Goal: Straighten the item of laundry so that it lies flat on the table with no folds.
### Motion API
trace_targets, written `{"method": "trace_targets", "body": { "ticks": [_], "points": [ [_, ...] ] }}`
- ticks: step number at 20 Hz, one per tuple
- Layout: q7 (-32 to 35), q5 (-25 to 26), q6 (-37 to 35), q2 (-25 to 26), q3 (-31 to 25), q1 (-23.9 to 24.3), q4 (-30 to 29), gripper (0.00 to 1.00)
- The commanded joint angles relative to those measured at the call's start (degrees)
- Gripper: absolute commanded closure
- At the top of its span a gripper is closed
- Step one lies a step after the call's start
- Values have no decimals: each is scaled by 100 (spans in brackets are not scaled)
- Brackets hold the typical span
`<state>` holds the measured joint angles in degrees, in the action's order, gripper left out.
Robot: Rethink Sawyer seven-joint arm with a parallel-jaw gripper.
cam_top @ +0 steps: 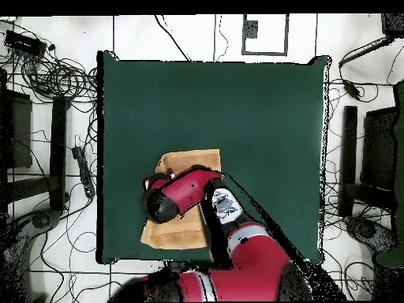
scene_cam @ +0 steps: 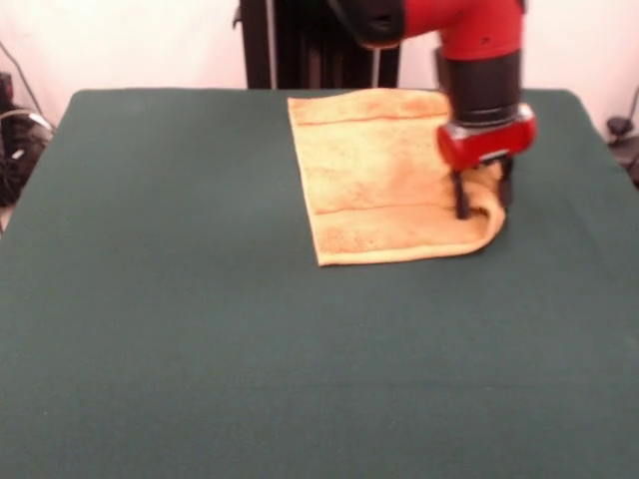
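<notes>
One item of laundry (scene_cam: 384,175) lies on the far half of the table (scene_cam: 200,329), right of centre in the front view and close under the robot's pedestal.

Near ground: bare dark green cloth from the front edge up to the towel's near hem.

Towel, near end: golden-orange terry, the near short hem running roughly left to right, a woven band just behind it. The near left corner lies flat and square. The near right corner is not flat: the cloth curls upward and inward in a rounded fold.

Gripper (scene_cam: 483,190): two dark fingers (scene_cam: 461,195) point straight down at that curled corner, standing apart with a hump of towel rising between them; whether they pinch the cloth cannot be told. A red wrist collar sits above, then a black sleeve and the red arm.

Towel, far end: second woven band and far hem, close to the table's far edge. The long axis runs near to far, leaning slightly left toward the far end.

Overhead view: towel (cam_top: 186,161) shows near the table's (cam_top: 260,118) bottom left, largely covered by the arm; the gripper itself is hidden there.
</notes>
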<state>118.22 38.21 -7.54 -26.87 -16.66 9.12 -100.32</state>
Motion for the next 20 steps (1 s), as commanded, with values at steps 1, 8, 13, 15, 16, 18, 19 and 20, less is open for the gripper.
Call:
{"method": "trace_targets", "body": {
  "ticks": [1, 8, 13, 15, 16, 18, 19, 20],
  "points": [
    [2515, -1509, 674, 197, 744, -1195, -179, 0],
    [2458, -2338, 505, -243, 947, -1427, -738, 0],
    [2426, -2614, 868, 147, 914, -1547, -404, 0],
    [2263, -2609, 775, 157, 829, -1427, -379, 0],
    [2154, -2584, 681, 131, 753, -1333, -381, 0],
    [2080, -2572, 598, 1, 703, -1222, -511, 0],
    [2123, -2610, 515, -154, 780, -1207, -676, 0],
    [2115, -2609, 409, -290, 846, -1146, -827, 0]
  ]
}}
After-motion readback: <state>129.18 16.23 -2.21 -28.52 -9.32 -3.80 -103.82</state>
